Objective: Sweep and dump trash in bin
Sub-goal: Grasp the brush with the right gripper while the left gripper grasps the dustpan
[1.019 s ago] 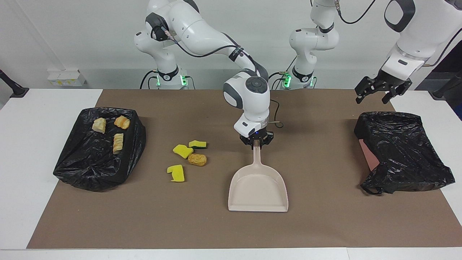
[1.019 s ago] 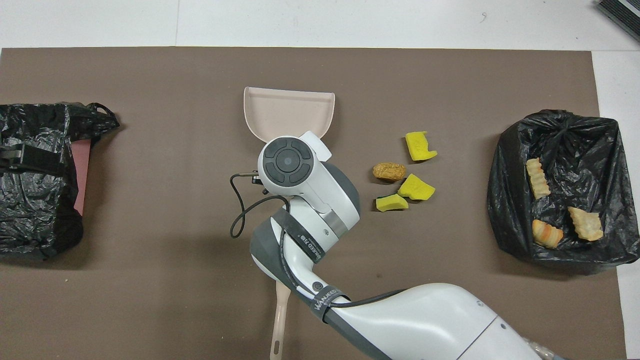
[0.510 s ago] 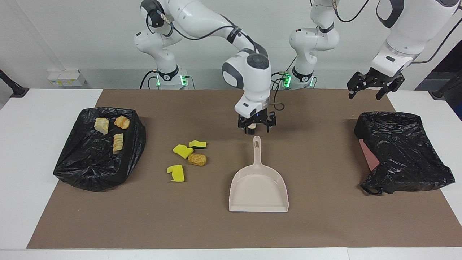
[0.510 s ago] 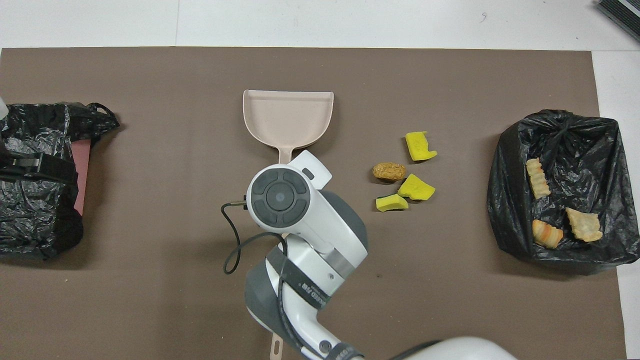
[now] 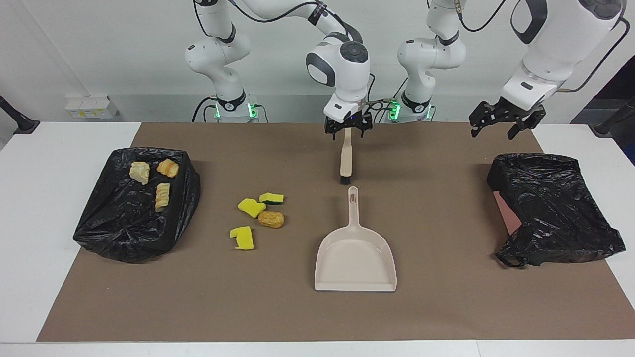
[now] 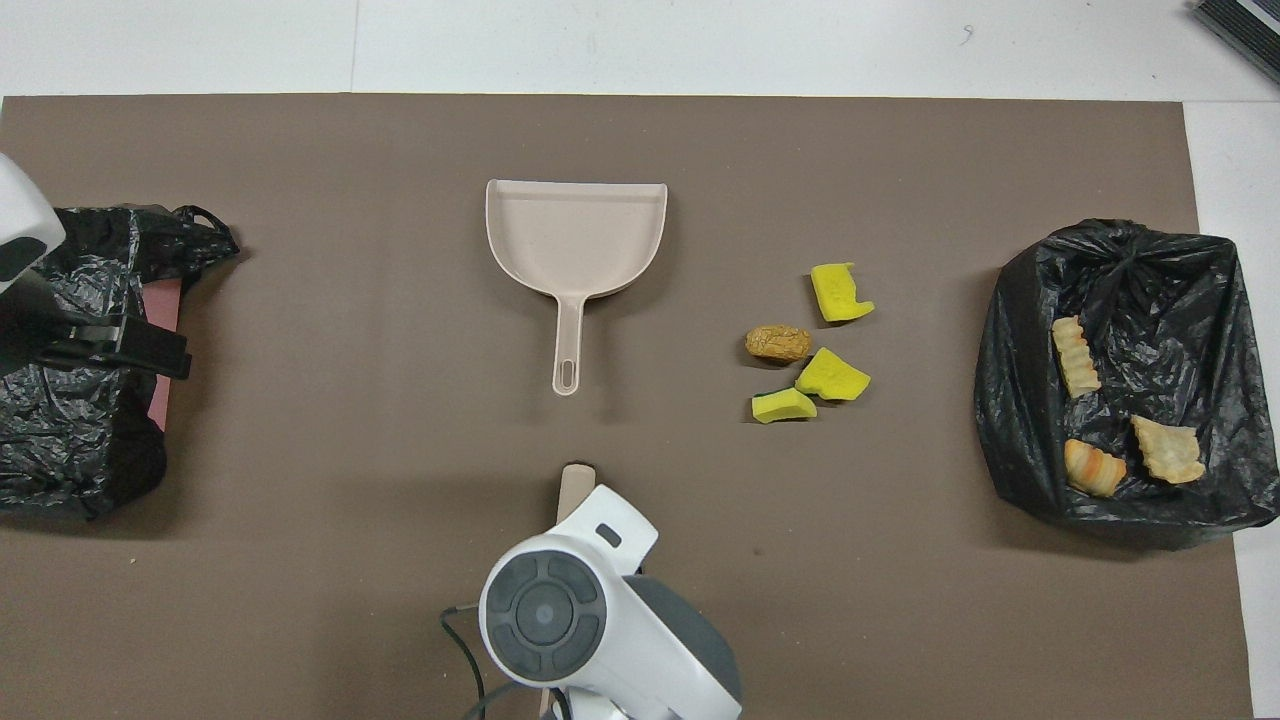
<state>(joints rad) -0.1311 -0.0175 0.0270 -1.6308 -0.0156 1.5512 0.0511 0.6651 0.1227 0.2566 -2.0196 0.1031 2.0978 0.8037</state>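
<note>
Your right gripper hangs over the brush, fingers spread and empty, placed to take its handle. Four scraps lie loose between dustpan and bin; three lumps sit inside. Your left gripper waits, fingers spread, above the second bag.

A beige dustpan lay flat on the brown mat mid-bench, a beige brush just nearer the robots.
</note>
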